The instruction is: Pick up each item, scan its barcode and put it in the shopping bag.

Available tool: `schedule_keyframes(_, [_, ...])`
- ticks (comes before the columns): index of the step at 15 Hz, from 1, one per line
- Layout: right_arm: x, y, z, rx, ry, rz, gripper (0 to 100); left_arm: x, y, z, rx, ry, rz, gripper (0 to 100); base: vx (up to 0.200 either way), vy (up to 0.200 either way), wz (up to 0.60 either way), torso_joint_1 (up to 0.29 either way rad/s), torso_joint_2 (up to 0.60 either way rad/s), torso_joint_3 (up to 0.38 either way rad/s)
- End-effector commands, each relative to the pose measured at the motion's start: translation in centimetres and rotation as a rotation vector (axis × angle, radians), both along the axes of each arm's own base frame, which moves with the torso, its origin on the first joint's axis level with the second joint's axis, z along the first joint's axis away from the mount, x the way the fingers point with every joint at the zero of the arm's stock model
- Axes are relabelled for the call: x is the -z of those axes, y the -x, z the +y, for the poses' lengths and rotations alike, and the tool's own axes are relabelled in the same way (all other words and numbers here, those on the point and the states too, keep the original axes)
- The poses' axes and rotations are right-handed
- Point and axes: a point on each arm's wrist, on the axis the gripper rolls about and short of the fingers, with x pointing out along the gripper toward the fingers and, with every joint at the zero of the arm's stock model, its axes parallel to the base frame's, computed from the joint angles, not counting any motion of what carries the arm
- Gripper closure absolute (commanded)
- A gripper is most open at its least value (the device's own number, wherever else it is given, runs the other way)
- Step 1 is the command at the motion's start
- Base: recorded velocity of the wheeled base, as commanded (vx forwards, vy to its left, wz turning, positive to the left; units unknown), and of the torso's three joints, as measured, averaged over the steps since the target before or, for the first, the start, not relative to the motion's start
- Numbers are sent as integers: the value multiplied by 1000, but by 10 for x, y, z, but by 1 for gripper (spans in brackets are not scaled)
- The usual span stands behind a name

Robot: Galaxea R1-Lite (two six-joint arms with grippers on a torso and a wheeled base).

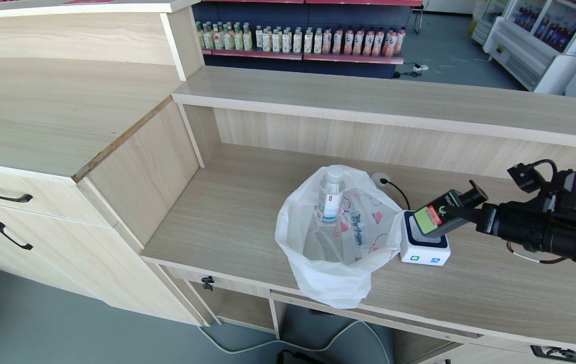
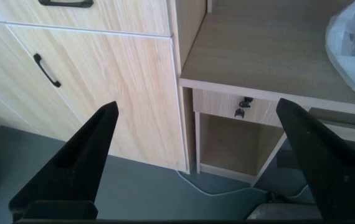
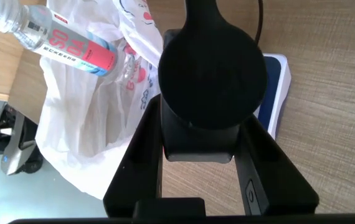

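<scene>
Where your right gripper sits: over the counter, directly above the scanner, just beside the bag.
Right jaws: clenched on a dark container with a green label; you've got a finger on each side of it.
Container pose: lying tilted, black cap end toward your wrist, label end low over the scanner. Can't tell if it touches the scanner.
Scanner: small white box with a blue top, flat on the counter, touching the bag's side.
Cable: black, runs from the scanner back to a round port in the counter.
Bag: white plastic, mouth open, standing near the counter's front edge with its bottom drooping over that edge.
Water bottle: clear, red-and-white label, inside the bag, roughly upright, cap above the rim.
Your left gripper: high, off the counter's front corner, facing the cabinet and the open space under the counter.
Left jaws: released, spread wide, nothing between them.
Cabinet: light wood, black handles, to the left of the counter.
Background: shelf of drink bottles behind the counter, glass-door fridge far right.
</scene>
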Motion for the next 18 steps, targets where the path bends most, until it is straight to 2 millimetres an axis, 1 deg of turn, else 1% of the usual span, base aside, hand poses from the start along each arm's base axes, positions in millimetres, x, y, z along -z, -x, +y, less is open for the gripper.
schedule_keyframes(1, [5, -9, 6, 4, 7, -3, 100, 0, 0, 0, 0, 0, 0, 0, 0, 0, 0, 0, 0, 0])
schedule_keyframes(6, [9, -17, 19, -23, 4, 2, 100, 0, 0, 0, 0, 0, 0, 0, 0, 0, 0, 0, 0, 0])
schedule_keyframes(12, [15, -18, 19, -23, 3, 19, 100, 0, 0, 0, 0, 0, 0, 0, 0, 0, 0, 0, 0, 0])
schedule_keyframes(17, [12, -17, 18, -20, 3, 11, 100, 0, 0, 0, 0, 0, 0, 0, 0, 0, 0, 0, 0, 0])
schedule_keyframes(18, [8, -15, 18, -15, 7, -3, 100, 0, 0, 0, 0, 0, 0, 0, 0, 0, 0, 0, 0, 0])
